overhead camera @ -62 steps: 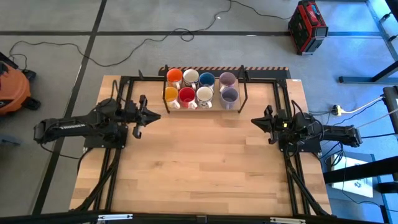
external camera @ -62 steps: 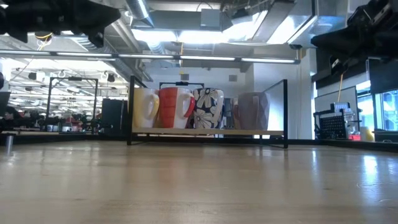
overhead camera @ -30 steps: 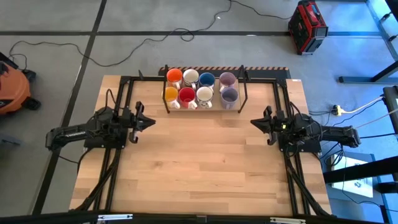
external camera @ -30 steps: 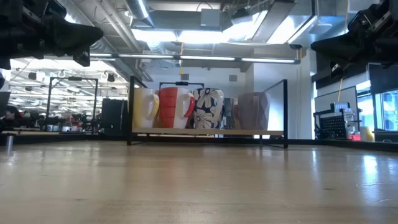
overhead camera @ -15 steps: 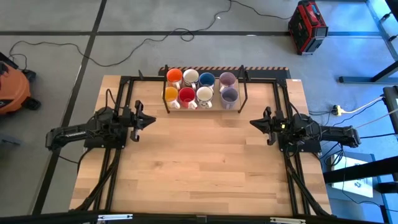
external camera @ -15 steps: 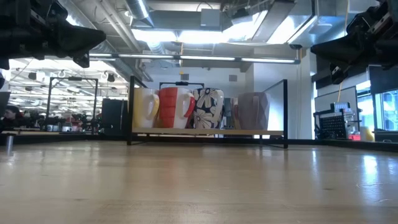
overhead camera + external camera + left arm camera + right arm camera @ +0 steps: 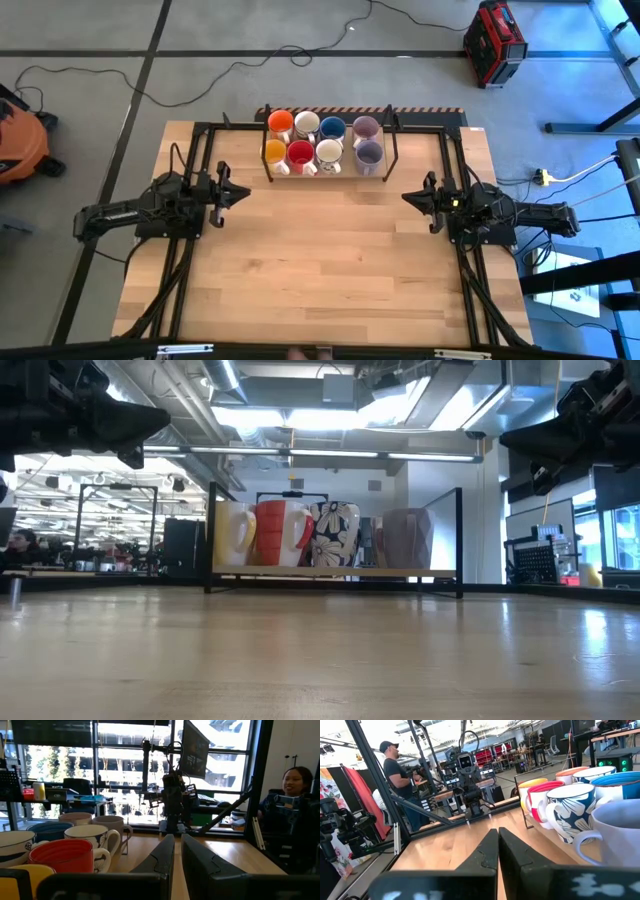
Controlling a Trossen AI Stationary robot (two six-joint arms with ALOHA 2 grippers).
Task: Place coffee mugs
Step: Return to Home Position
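**Homing with every mug shelved up-frame**

Seeing all eight coffee mugs (image 7: 322, 141) packed in two rows of four inside the black wire shelf (image 7: 392, 150), at the upper centre of the high view, on the far edge of the bench (image 7: 320, 270). Finding the left pincer (image 7: 236, 193) at middle left and the right pincer (image 7: 408, 197) at middle right, both clenched on nothing, tips aimed inward at each other across bare wood. Placing the shelf up-frame and between the two, about equally near either, touching neither. Judging nothing left to fetch, and any retreat outward, off the rows' left-to-right axis, safe from brushing the mugs.
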